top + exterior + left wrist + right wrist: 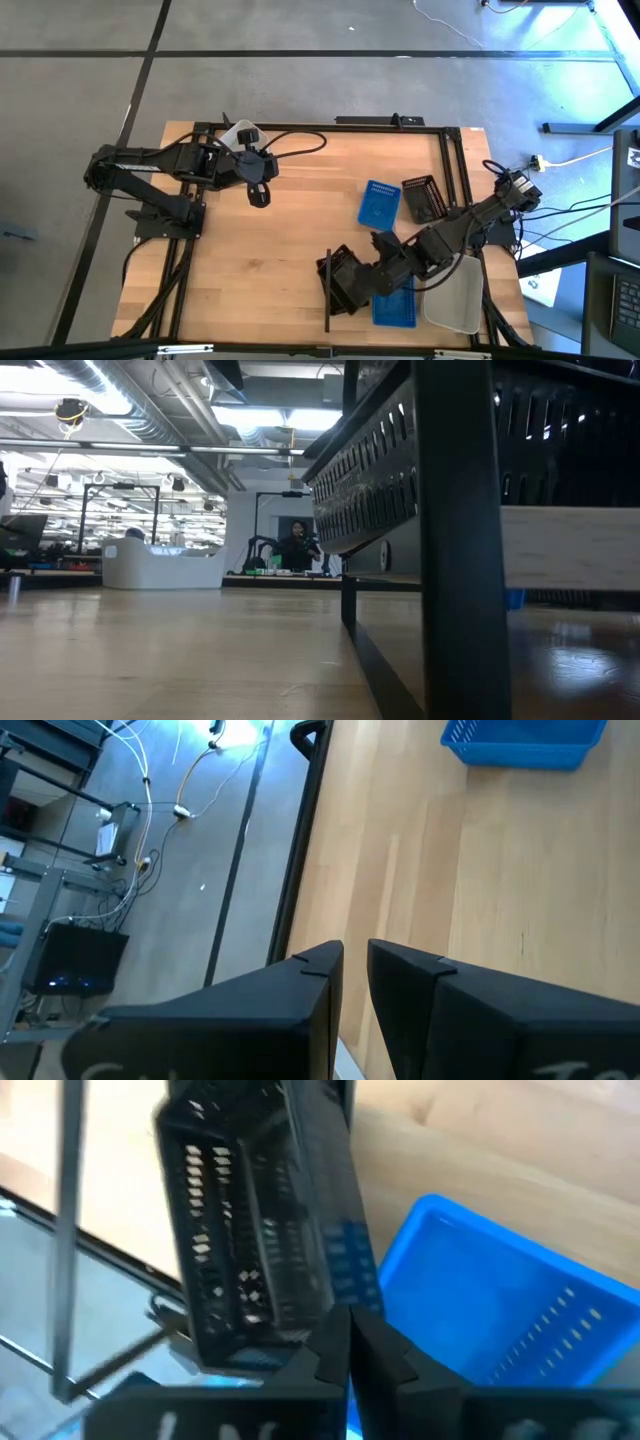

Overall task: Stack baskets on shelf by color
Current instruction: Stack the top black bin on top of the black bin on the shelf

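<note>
- Right gripper [345, 283] at the table's 6 o'clock, fingers pinched shut on the rim of a black basket [343, 280] [240, 1230], likely so it can be lifted onto its colour stack.
- Shelf [570, 548]: only the low view shows it clearly, with black baskets on top.
- One blue basket [396, 303] just at 3 o'clock of the held one, another [379, 204] near centre-right, a black one [424, 198] beside it, white basket [455, 296] at 5 o'clock.
- Left gripper [258, 195] waits at 10 o'clock, fingers slightly apart, holding nothing.

bare table [270, 270] centre-left; baskets [378, 205] and shelf [328, 290] crowding the right
</note>
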Robot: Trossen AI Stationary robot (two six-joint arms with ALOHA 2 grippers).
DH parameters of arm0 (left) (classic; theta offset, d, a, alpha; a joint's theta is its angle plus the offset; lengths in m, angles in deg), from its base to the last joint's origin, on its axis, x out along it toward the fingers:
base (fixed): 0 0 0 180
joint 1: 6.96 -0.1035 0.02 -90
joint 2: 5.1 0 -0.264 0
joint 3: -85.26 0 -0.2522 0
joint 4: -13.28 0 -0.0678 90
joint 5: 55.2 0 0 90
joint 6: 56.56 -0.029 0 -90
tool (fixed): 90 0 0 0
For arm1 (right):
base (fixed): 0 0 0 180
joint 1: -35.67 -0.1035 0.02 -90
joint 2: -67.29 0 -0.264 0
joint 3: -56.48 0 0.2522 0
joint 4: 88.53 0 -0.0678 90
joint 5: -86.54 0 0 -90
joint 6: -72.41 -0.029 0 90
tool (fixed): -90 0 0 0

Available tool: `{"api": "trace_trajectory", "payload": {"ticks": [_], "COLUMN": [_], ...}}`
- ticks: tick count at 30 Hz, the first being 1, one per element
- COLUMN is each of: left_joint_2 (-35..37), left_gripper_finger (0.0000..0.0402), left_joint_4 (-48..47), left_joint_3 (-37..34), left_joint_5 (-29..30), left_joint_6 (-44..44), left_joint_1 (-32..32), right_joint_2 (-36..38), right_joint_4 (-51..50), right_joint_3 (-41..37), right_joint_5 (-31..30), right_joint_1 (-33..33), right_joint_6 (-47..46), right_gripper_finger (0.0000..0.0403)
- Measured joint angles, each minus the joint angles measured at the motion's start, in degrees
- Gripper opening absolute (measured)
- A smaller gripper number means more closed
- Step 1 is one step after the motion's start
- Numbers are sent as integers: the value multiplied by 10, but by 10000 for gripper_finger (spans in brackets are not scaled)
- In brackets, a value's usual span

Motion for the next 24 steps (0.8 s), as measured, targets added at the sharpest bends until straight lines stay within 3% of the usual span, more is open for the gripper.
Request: {"api": "trace_trajectory", "payload": {"ticks": [19, 24], "left_joint_2": [0, 0], "left_gripper_finger": [43, 43], "left_joint_4": [0, 0], "left_joint_3": [0, 0], "left_joint_5": [-1, -31], "left_joint_6": [-3, 0], "left_joint_1": [0, 0], "right_joint_2": [0, 0], "right_joint_4": [19, -26], "right_joint_3": [0, 0], "right_joint_5": [16, 5], "right_joint_1": [-3, -4], "right_joint_6": [14, 8], "right_gripper_finger": [2, 2]}}
